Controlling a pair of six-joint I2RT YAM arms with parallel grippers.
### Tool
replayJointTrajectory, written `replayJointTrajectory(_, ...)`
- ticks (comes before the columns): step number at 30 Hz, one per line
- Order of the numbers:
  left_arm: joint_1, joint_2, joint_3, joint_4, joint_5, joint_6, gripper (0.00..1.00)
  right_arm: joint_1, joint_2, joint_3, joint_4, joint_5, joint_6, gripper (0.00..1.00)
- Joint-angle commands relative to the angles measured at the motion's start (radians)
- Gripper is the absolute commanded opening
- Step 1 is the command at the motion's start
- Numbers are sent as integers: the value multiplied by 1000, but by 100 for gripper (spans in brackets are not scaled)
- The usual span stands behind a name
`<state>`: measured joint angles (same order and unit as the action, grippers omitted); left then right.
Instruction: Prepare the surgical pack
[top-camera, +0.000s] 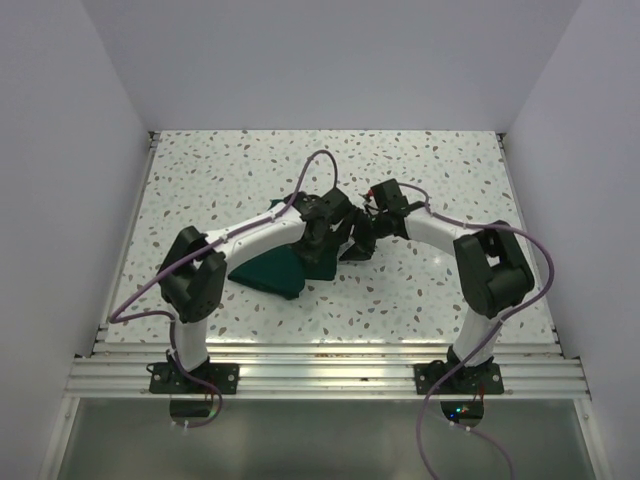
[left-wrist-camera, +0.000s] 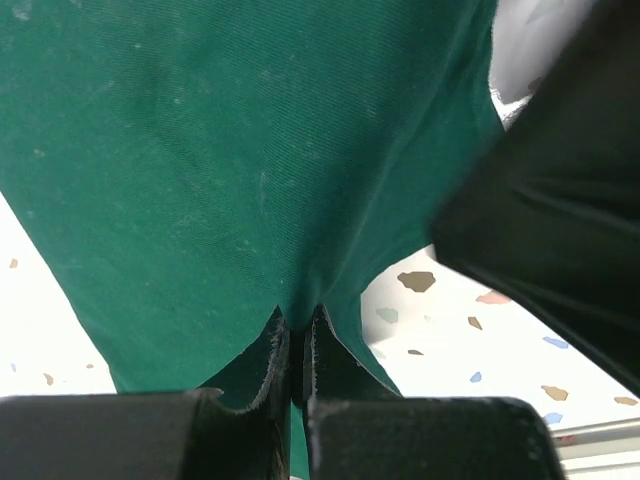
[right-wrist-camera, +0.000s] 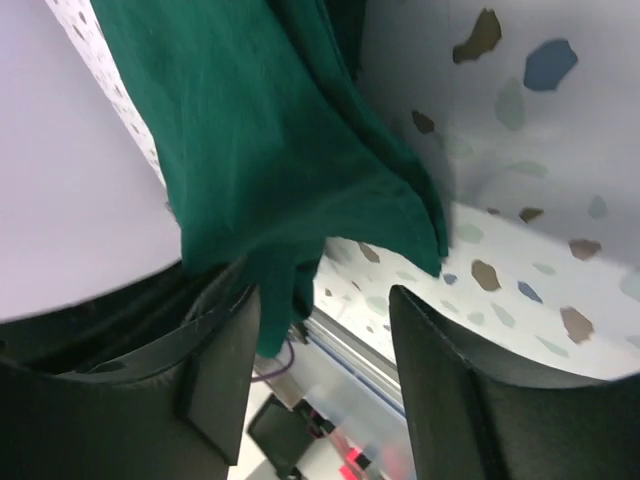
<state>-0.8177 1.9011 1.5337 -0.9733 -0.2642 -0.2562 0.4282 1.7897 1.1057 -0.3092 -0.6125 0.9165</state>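
Note:
The dark green cloth drape (top-camera: 268, 270) of the surgical pack lies bundled on the speckled table, partly lifted between both arms. My left gripper (top-camera: 325, 235) is shut on a fold of the drape (left-wrist-camera: 220, 150), and its fingertips (left-wrist-camera: 297, 318) pinch the cloth tight. My right gripper (top-camera: 360, 240) is close beside it. Its jaws (right-wrist-camera: 325, 295) stand apart, and a hanging corner of the drape (right-wrist-camera: 270, 150) dangles between them, against the left finger (right-wrist-camera: 225, 350). The rest of the drape under the arms is hidden.
White walls enclose the speckled table (top-camera: 230, 170) on three sides. An aluminium rail (top-camera: 330, 365) runs along the near edge by the arm bases. Purple cables (top-camera: 320, 160) loop over both arms. The right arm's dark body (left-wrist-camera: 560, 200) crowds the left wrist view.

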Motion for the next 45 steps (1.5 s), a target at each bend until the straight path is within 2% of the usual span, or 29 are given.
replayJointTrajectory(1,6,-25,-1,5,52,25,0,6,36,54,93,22,102,57)
replayJointTrajectory(2,6,-27,-1,5,49,20,23,7,37,57,91,22,102,57)
replayJointTrajectory(3,6,-28,-3,7,48,11,37,7,31,60,85,34,94,56)
replayJointTrajectory(5,6,-37,-7,16,57,-3,46,6,22,59,62,48,81,56)
replayJointTrajectory(6,6,-40,-15,18,56,-11,58,7,16,56,61,51,73,56)
replayJointTrajectory(9,5,-43,-44,25,65,-35,63,7,7,26,64,57,79,56)
replayJointTrajectory(17,-29,-63,-98,30,60,-83,66,6,8,-1,76,42,71,56)
replayJointTrajectory(21,-34,-65,-129,38,33,-92,62,6,11,-3,79,39,71,55)
replayJointTrajectory(27,-34,-63,-147,50,2,-94,39,7,13,-17,82,33,65,55)
replayJointTrajectory(29,-35,-65,-150,59,8,-92,36,9,14,-18,85,28,64,55)
replayJointTrajectory(33,-32,-77,-152,67,31,-87,24,12,10,-12,87,25,67,53)
replayJointTrajectory(34,-32,-86,-150,68,36,-86,14,14,4,-12,85,28,68,52)
replayJointTrajectory(35,-32,-91,-146,67,43,-84,9,15,-1,-12,84,30,70,48)
replayJointTrajectory(36,-32,-99,-142,64,46,-83,0,17,-6,-17,84,33,73,46)
replayJointTrajectory(45,5,-145,-127,68,123,-43,0,44,31,-15,156,19,79,21)
